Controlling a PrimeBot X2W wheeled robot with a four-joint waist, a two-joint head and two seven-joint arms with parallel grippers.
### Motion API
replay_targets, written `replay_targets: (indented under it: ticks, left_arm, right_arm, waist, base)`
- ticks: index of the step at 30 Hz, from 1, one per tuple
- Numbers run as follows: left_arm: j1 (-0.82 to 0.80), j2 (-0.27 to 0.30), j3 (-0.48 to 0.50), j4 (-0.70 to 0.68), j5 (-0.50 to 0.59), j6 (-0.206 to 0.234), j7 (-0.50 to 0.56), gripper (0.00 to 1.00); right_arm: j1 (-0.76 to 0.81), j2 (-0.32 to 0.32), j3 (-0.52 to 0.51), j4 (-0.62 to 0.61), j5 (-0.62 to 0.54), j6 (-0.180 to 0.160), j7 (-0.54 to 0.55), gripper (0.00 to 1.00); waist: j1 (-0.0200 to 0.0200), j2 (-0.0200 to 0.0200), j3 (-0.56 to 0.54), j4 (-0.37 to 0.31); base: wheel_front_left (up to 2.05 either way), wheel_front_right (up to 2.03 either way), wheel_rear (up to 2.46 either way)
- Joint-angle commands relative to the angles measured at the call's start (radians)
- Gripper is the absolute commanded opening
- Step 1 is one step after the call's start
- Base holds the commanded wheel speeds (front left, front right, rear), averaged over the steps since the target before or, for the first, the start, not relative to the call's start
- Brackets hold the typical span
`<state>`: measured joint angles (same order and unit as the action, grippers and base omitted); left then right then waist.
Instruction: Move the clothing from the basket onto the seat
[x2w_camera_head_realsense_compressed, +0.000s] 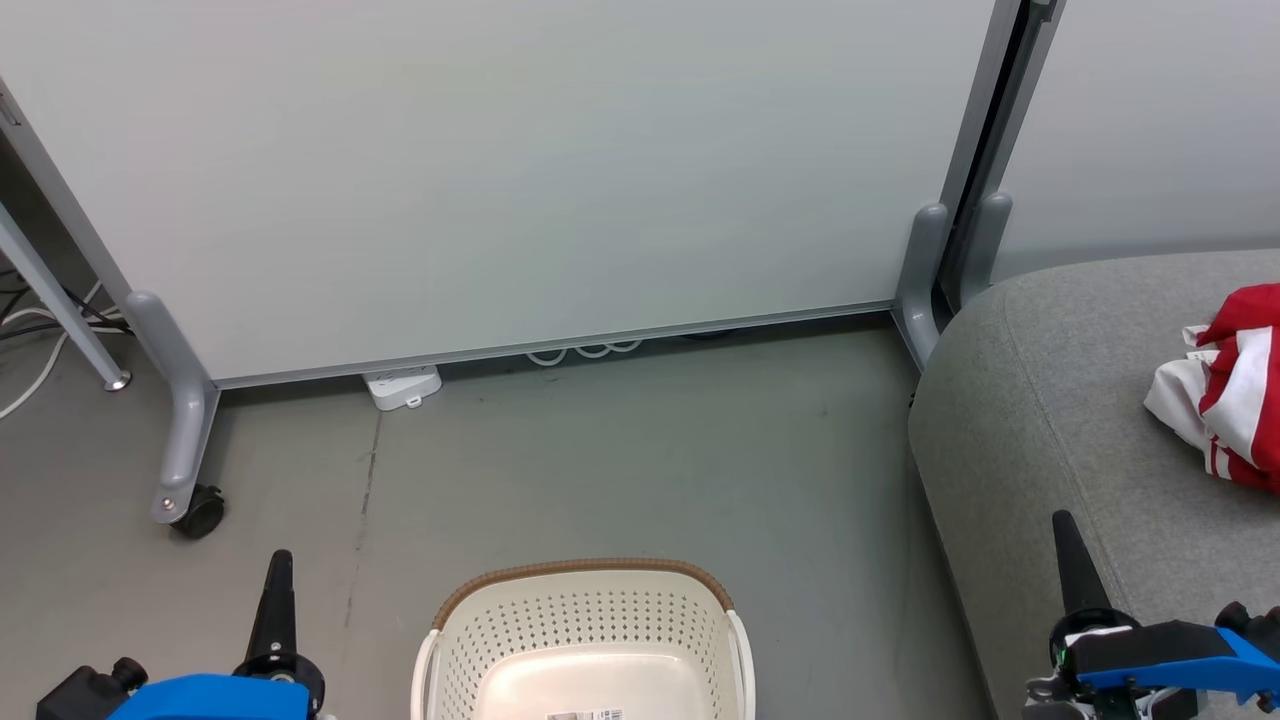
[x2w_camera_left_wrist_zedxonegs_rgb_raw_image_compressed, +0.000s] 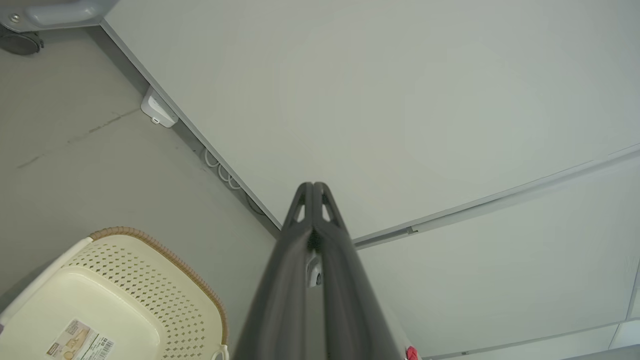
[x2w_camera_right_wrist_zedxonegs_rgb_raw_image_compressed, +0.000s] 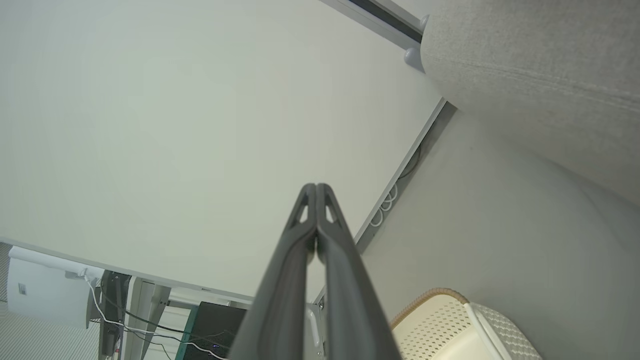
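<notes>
1. Clothing (x2w_camera_head_realsense_compressed: 1228, 385) — a bunched red and white bundle — lies on the seat (x2w_camera_head_realsense_compressed: 1050, 400), at the right edge of the head view and partly cut off by it.
2. Basket (x2w_camera_head_realsense_compressed: 585, 620) stands on the floor (x2w_camera_head_realsense_compressed: 650, 450) left of the seat, apart from it; a label (x2w_camera_left_wrist_zedxonegs_rgb_raw_image_compressed: 80, 342) shows on its bottom.
3. Left pincer (x2w_camera_head_realsense_compressed: 282, 558): fingers pressed together tip to tip, left of the basket.
4. Right pincer (x2w_camera_head_realsense_compressed: 1063, 520): fingers pressed together likewise — over the seat's near part.
5. Partition panel (x2w_camera_head_realsense_compressed: 500, 170) stands behind the basket.

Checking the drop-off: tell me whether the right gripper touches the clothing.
Apart. Head view: the right gripper and the clothing have bare seat between them.
</notes>
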<state>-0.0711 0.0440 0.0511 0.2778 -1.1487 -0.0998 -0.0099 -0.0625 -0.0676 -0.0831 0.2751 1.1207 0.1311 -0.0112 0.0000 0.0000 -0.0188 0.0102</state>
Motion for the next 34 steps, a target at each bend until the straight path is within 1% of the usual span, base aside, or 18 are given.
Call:
replay_targets:
  ticks: [1,11,34]
  left_arm:
    - [-0.024,0.006,0.007,-0.013,-0.025,-0.008,0.007,0.0]
    - [-0.03,0.007,0.02,-0.018,-0.118,-0.012,0.033,0.0]
    - [-0.037,0.008,0.043,-0.027,-0.296,-0.024,0.081,0.0]
  right_arm:
    - [-0.025,0.002,-0.005,-0.013,0.027,0.0,0.007,0.0]
    - [-0.03,0.005,-0.01,-0.018,0.126,0.0,0.032,0.0]
    - [-0.044,0.013,-0.022,-0.026,0.315,0.0,0.083,0.0]
  waist:
    - [0.0,0.0,0.001,0.0]
    - [0.0,0.0,0.004,-0.002]
    - [0.0,0.0,0.012,-0.006]
  base:
    - [0.0,0.0,0.0]
    - [0.0,0.0,0.0]
    - [0.0,0.0,0.0]
